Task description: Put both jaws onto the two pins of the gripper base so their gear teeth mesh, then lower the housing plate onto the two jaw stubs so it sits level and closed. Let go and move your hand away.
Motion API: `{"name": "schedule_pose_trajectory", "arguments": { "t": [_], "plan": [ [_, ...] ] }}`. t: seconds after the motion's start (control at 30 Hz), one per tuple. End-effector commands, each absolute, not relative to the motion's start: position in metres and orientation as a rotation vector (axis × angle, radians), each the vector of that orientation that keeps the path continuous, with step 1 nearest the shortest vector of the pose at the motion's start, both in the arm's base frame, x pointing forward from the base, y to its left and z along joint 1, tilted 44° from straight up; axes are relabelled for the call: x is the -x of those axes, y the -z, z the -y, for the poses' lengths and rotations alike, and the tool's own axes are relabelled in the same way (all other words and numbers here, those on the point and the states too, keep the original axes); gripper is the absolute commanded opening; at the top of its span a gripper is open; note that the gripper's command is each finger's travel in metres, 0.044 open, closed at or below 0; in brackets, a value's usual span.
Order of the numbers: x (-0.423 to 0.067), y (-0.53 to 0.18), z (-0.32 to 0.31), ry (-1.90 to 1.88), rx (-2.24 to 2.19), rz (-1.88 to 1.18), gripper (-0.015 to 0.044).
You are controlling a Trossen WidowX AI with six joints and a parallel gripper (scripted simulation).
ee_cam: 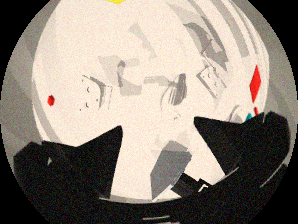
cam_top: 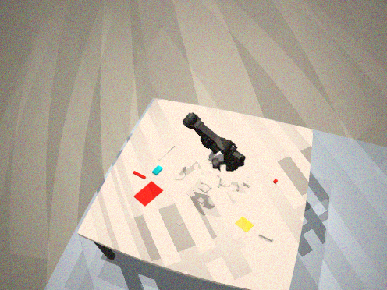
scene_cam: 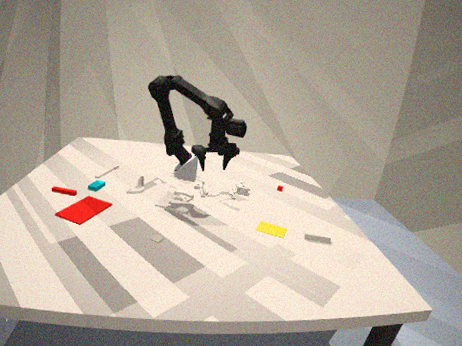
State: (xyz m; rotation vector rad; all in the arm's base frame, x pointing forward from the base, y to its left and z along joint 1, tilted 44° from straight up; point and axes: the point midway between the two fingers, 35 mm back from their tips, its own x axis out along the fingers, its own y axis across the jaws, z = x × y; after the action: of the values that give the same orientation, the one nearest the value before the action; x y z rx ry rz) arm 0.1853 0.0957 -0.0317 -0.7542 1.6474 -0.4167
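Observation:
My gripper (cam_top: pixel 223 168) (scene_cam: pixel 214 169) (ee_cam: pixel 160 124) is open and empty, its fingers wide apart above the table behind the white parts. A flat white part with raised details (cam_top: pixel 204 187) (scene_cam: pixel 183 196) (ee_cam: pixel 212 80) lies left of centre, partly in shadow. A small rounded white part (scene_cam: pixel 201 187) (ee_cam: pixel 176 91) lies nearest in front of the fingers. Another white part with small holes (cam_top: pixel 236 186) (scene_cam: pixel 242 190) (ee_cam: pixel 90 92) lies to its right. A curved white part (cam_top: pixel 181 174) (scene_cam: pixel 139 184) with an upright stub lies farther left. The parts lie apart; which is base, jaw or housing plate I cannot tell.
At left are a red sheet (cam_top: pixel 148 193) (scene_cam: pixel 84 209), a red bar (cam_top: pixel 139 175) (scene_cam: pixel 64 191) and a cyan block (cam_top: pixel 157 170) (scene_cam: pixel 96 185). At right are a yellow sheet (cam_top: pixel 244 224) (scene_cam: pixel 271 229), a grey bar (cam_top: pixel 265 237) (scene_cam: pixel 318 239) and a red cube (cam_top: pixel 275 181) (scene_cam: pixel 279 189).

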Motion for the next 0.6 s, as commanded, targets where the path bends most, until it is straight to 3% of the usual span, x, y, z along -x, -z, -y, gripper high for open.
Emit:
{"name": "schedule_pose_trajectory", "arguments": {
  "t": [0.0,0.57],
  "plan": [
    [-0.1871,0.0303,-0.0950,0.345,0.825,-1.671,0.0440],
    [-0.1909,0.0272,-0.0932,0.066,1.066,-1.753,0.0440]
  ]
}}
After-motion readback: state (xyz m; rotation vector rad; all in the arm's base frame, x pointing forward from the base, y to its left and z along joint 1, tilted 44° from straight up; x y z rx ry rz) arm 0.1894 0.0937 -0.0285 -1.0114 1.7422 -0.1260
